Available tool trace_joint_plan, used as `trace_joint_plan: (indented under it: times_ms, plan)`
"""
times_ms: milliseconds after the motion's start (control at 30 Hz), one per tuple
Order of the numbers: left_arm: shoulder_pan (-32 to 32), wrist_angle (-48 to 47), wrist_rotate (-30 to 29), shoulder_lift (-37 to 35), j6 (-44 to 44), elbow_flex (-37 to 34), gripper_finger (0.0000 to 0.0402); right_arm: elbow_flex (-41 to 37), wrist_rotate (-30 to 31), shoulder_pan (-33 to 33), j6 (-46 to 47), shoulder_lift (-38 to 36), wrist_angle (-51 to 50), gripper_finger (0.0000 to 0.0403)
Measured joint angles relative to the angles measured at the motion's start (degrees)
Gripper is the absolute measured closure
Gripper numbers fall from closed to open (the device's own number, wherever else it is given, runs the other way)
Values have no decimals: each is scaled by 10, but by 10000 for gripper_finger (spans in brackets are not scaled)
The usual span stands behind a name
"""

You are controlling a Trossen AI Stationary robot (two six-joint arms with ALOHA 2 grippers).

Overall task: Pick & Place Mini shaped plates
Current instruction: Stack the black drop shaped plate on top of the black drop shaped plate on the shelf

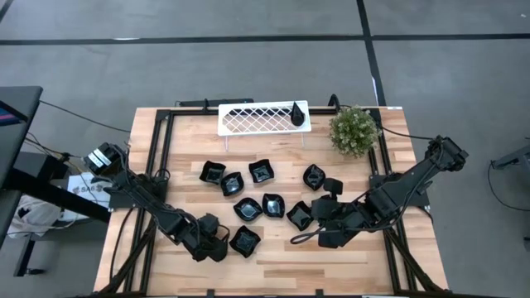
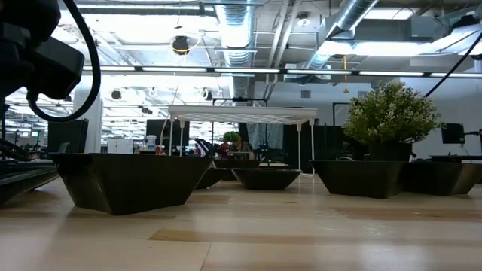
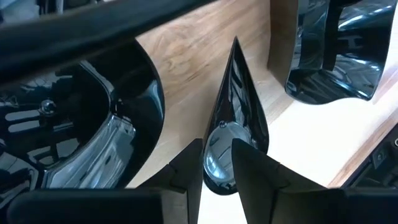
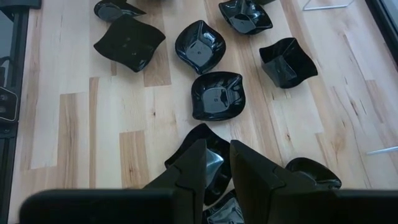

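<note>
Left gripper [image 3: 216, 168], lower left, points at a teardrop plate [image 3: 236, 118]; right gripper [image 4: 217, 165], lower right, points at a square plate [image 4: 208, 158].

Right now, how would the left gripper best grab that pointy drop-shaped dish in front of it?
Probably by the thin raised rim at the teardrop plate's rounded end, which faces the left gripper. The far end tapers to a point, leaving little to pinch.

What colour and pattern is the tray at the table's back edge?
White, with an open diamond lattice; the tray shows best in the high view.
</note>
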Motion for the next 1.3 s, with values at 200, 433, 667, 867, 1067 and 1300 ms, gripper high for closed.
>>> trace_joint_plan:
  times_ms: [200, 433, 667, 867, 1067, 1300]
  plan:
    - [0, 2, -6, 0, 0, -5, 315, 0, 0, 0, 0, 0, 0, 336]
    - [3, 5, -6, 0, -2, -8, 315, 0, 0, 0, 0, 0, 0, 336]
    - [7, 9, -10, 0, -1, -8, 315, 0, 0, 0, 0, 0, 0, 336]
    - [7, 11, -11, 0, 0, -8, 318, 0, 0, 0, 0, 0, 0, 336]
    - [7, 14, -14, 0, 0, -8, 352, 0, 1, 0, 0, 0, 1, 336]
    - [7, 14, -15, 0, 0, -8, 395, 0, 1, 0, 0, 0, 1, 336]
